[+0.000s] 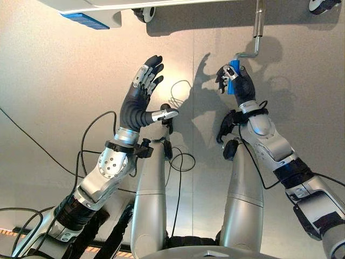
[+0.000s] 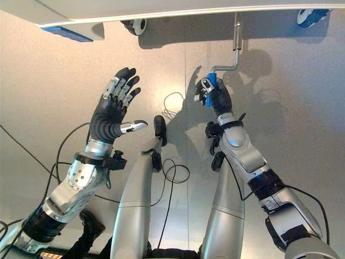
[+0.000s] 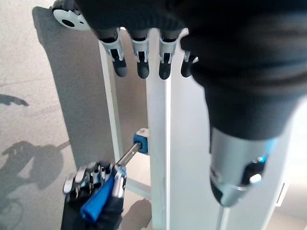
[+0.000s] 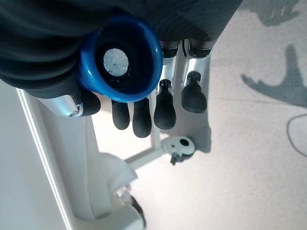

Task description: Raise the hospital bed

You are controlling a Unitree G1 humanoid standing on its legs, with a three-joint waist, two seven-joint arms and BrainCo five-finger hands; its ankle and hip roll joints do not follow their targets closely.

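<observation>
The right hand (image 1: 233, 80) is curled around the blue handle (image 1: 234, 75) of a metal crank (image 1: 257, 33), whose shaft runs away to the white bed frame (image 1: 108, 6). Left hand (image 1: 144, 86) beside it, fingers spread, holding nothing, bare floor (image 1: 48, 81) around.

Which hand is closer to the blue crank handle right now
The right hand: its fingers are curled round the blue crank handle in front of the bed frame. The left hand is open in the air, off to that handle's left, touching nothing.
</observation>
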